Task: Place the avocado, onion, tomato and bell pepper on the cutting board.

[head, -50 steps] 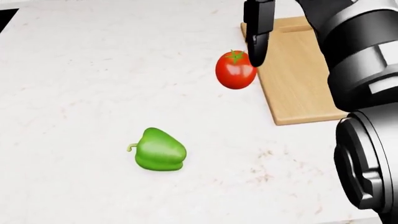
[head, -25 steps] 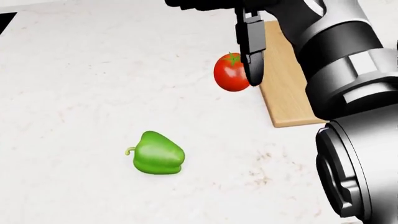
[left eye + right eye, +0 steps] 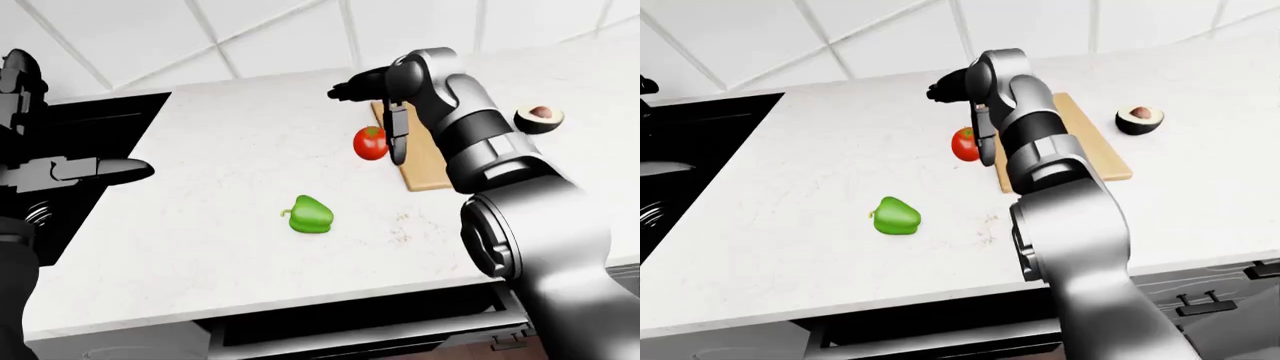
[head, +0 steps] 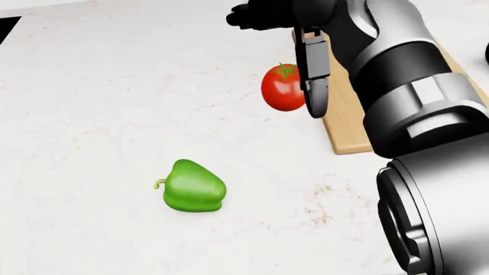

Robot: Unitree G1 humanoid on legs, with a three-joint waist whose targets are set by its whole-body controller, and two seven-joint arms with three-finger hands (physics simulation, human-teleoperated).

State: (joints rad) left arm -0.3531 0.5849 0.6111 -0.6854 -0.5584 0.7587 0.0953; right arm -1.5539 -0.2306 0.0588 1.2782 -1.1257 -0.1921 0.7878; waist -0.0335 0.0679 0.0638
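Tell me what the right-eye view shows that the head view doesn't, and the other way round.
Only the right-eye view shows the avocado on the counter to the right of the board, the tiled wall and the black stove at the left. The head view adds no new things; it just shows the scene closer, with the tomato's green stem clear. Both show the tomato beside the board's left edge, the right hand with a finger hanging along the tomato's right side, and the pepper lying apart on the counter. Neither shows an onion.
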